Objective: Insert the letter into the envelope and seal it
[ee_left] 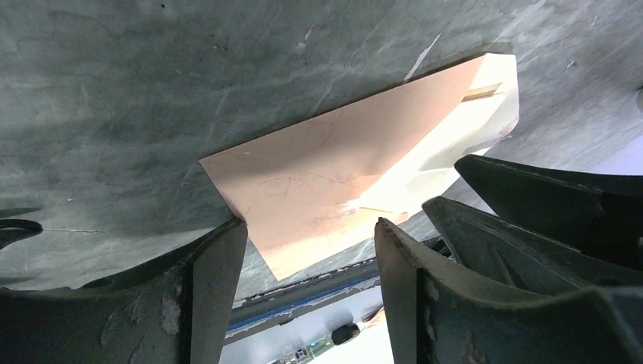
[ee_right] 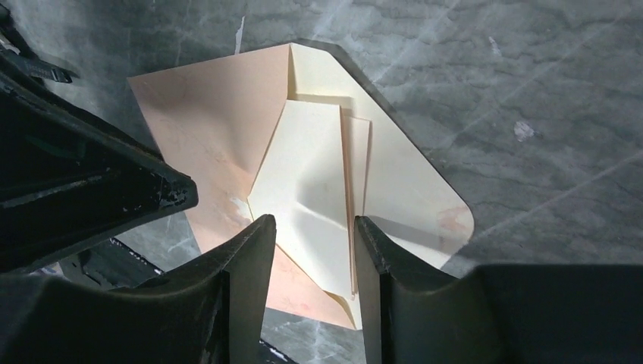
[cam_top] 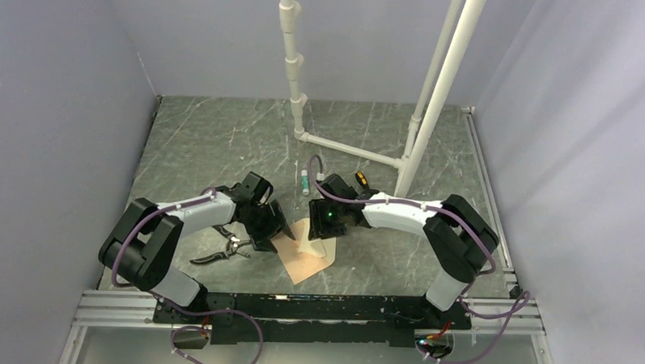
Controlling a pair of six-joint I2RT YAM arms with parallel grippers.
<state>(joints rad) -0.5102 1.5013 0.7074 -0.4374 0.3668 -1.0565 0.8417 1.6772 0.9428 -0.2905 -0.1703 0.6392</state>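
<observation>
Pale lilac walls (cam_top: 63, 100) on three sides. Grey marbled tabletop (cam_top: 207, 137). White pipe frame (cam_top: 435, 97) stands at the back. Pinkish-tan kraft paper envelope (cam_top: 304, 258) lies part folded at near centre, paler inner face partly showing. My left pincer (cam_top: 273, 225) is apart and empty at its edge. My right pincer (cam_top: 334, 223) is apart above the pale face. Black-handled pliers (cam_top: 220, 253) lie beside my left arm.

two robot arms are sharing a black base bar (cam_top: 315, 311). the left arm (cam_top: 193, 212) and right arm (cam_top: 399, 210) are each wearing smooth white shells between chunky black joints, with purple cables (cam_top: 119, 256) looping along them. a small green light (cam_top: 331, 212) is glowing on the right wrist. up close, the left gripper (ee_left: 311, 235) is showing matte black fingers (ee_left: 205, 296) flecked with pale scuffs.
</observation>
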